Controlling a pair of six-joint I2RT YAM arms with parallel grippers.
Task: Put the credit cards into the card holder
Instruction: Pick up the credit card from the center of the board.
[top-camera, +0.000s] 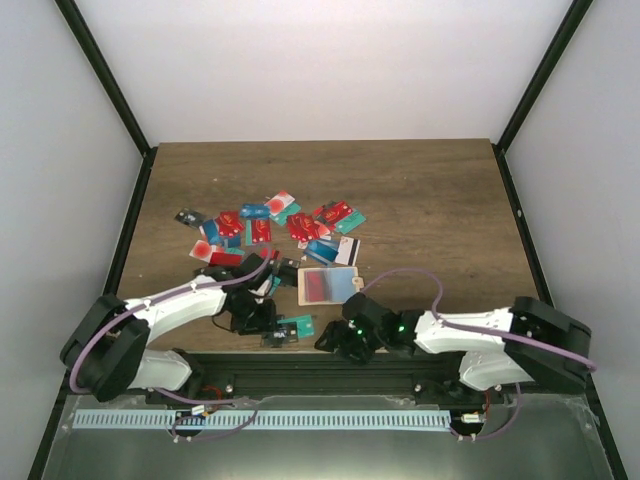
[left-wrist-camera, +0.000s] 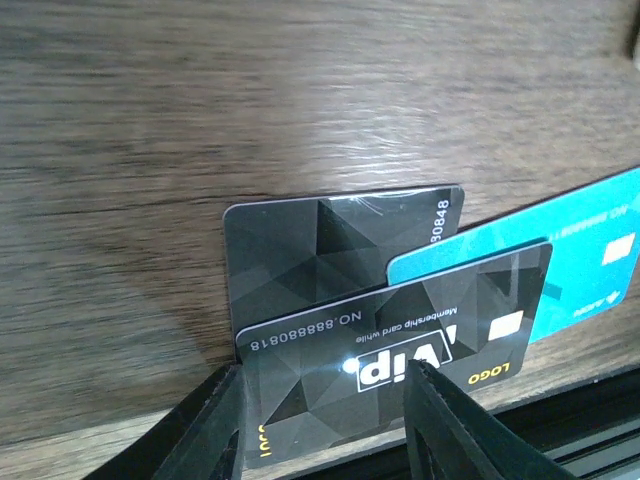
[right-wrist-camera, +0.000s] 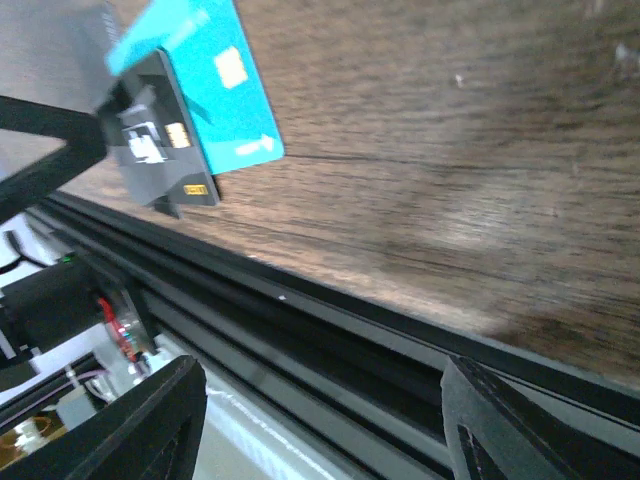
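Rail: a black rail (right-wrist-camera: 300, 330) runs along the near edge of the surface (left-wrist-camera: 300, 100), nearer than the card holder (top-camera: 304, 288).
Right pincer: the right pincer (right-wrist-camera: 322, 370) hangs over the rail, just nearward of the card holder. Its jaws stand wide with nothing between them.
Left pincer: the left pincer (left-wrist-camera: 328, 368) sits nearward and left of the card holder, low over the surface's near edge. Its fingers (left-wrist-camera: 215, 430) stand partly apart, one by the left end of a card, the other over the middle of its near edge. They do not pinch the card.
Black VIP card: the black VIP card (left-wrist-camera: 400, 340) lies partly between the left pincer's fingers, its printed face up. The right-hand finger covers part of its near edge.
Second black card: the second black card (left-wrist-camera: 320, 250) is partly under the VIP card, on its far side.
Teal card: the teal card (left-wrist-camera: 570, 270) is tucked beneath the VIP card's corner and sticks out toward the card holder's side.
Card holder: tan, lying flat on the surface beyond both pincers, apart from each. A reddish card shows on it.
Credit cards: the remaining credit cards (top-camera: 270, 228), red, teal, blue and white, lie scattered beyond the card holder and mostly to its left. Some of them lie right beside the left pincer.
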